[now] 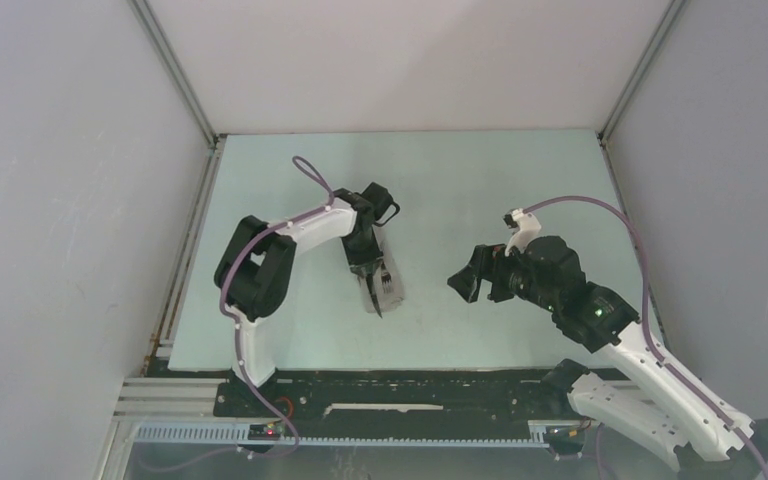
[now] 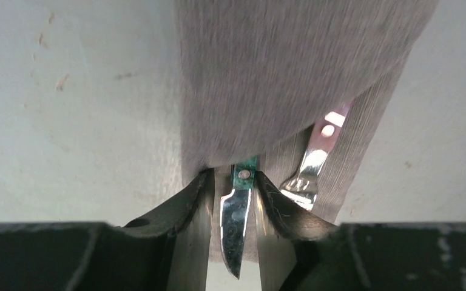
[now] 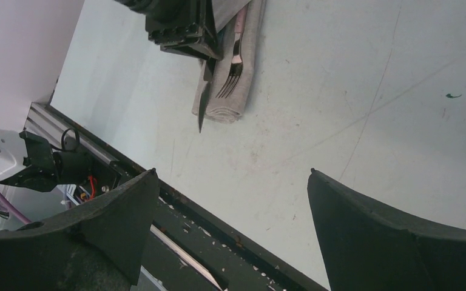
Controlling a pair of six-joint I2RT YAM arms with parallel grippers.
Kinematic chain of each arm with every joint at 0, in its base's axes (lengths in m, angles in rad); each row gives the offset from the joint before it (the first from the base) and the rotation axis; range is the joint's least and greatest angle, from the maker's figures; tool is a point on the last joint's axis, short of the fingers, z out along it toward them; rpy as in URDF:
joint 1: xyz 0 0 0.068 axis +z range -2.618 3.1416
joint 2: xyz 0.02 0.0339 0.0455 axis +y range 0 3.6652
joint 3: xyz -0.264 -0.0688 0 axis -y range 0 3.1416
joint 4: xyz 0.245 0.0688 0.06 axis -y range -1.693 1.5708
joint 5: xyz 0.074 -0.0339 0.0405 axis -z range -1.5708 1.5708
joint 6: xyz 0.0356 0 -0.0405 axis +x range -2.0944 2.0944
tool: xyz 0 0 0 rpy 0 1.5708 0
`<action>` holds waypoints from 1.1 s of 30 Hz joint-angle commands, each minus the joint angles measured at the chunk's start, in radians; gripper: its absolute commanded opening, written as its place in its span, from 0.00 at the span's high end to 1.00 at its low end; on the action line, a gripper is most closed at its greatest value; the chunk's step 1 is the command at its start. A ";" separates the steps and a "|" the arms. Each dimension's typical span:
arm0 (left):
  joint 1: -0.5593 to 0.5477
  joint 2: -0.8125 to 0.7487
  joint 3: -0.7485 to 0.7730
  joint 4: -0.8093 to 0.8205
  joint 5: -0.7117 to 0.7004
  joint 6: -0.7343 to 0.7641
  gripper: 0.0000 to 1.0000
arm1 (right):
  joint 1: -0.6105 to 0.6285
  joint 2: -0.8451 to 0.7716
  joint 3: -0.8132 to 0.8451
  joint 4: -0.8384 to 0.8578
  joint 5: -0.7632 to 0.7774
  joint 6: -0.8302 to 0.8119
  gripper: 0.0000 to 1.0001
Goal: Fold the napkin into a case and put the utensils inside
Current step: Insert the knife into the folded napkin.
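From above, the left gripper (image 1: 372,285) reaches down over the near end of the case (image 1: 392,292), a narrow grey folded strip lying left of centre on the pale table (image 1: 500,180). The right gripper (image 1: 468,280) hangs well apart to the right with nothing in it.

In the left wrist view, the case (image 2: 291,73) fills the upper middle. The knife (image 2: 235,224), which has a dark green handle, pokes out of the case's open end blade first. The jaws stand a little apart on either side of the blade, with a slim gap on each side. The fork (image 2: 308,173) lies just beside it on the cloth, its handle tucked under the fold.

In the right wrist view, the right gripper (image 3: 232,176) has its jaws spread wide over bare table, and only the knife shows its tip beyond the case (image 3: 233,100)
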 commanded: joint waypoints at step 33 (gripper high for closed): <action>-0.113 -0.121 -0.142 0.051 -0.010 -0.100 0.62 | -0.007 -0.013 0.040 0.017 -0.018 -0.002 0.00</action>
